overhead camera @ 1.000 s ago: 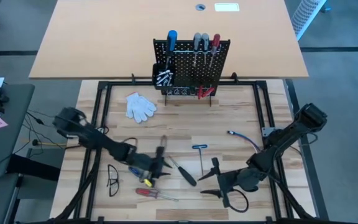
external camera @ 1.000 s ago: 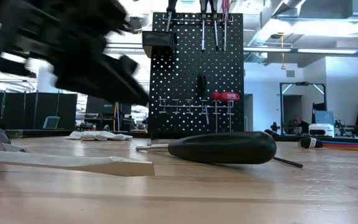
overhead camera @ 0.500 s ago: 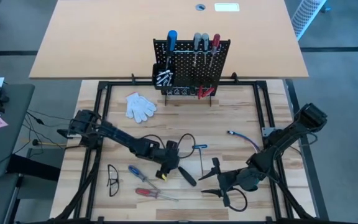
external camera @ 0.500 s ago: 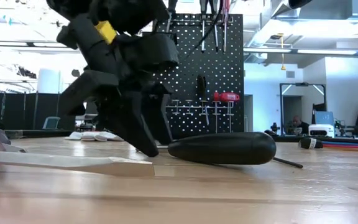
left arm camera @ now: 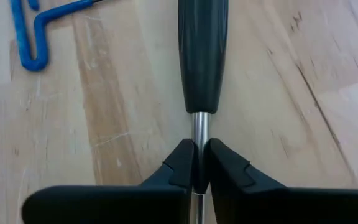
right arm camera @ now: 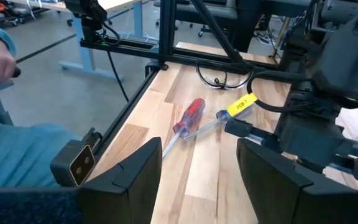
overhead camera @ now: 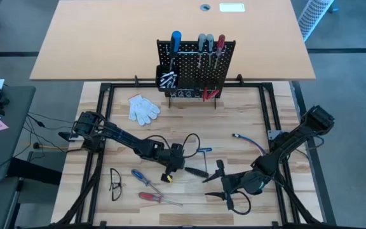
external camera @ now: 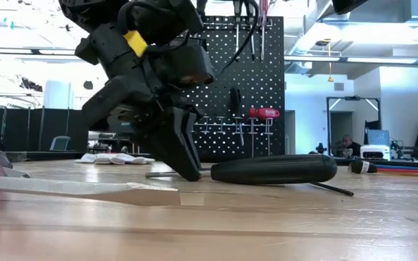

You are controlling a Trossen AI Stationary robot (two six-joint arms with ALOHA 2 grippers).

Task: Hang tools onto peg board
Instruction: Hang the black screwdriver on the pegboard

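Note:
A black-handled screwdriver point(overhead camera: 197, 172) lies on the wooden table near its middle. My left gripper point(overhead camera: 182, 166) is shut on its silver shaft, next to the handle point(left arm camera: 202, 56). My right gripper point(overhead camera: 216, 184) is open and empty just right of it, well above the table. The black peg board point(overhead camera: 196, 67) stands at the far edge. Blue, grey and red screwdrivers hang on it, with red pliers low down. A blue T-handle key point(overhead camera: 203, 152), a blue screwdriver point(overhead camera: 142, 177) and a red screwdriver point(overhead camera: 154, 198) lie on the table. My left gripper pinches the screwdriver's bare shaft point(left arm camera: 197, 134) between its two fingertips, just short of the handle. The fingers point(external camera: 183, 156) slant down from above and lie across the shaft. The screwdriver lies about level, its handle point(external camera: 274, 169) on the table.
A white glove point(overhead camera: 143, 108) lies at the far left, safety glasses point(overhead camera: 115, 183) at the near left, and a blue cable point(overhead camera: 250, 141) at the right. A black metal frame point(overhead camera: 103, 127) runs along the table's sides. A person's sleeve point(right arm camera: 17, 143) shows beyond the table.
My left gripper has gone toward the table's right edge, from near the blue screwdriver to the black screwdriver, and come down onto its shaft. The screwdriver has turned from slanting to nearly crosswise on the table, and its handle has slid toward the right.

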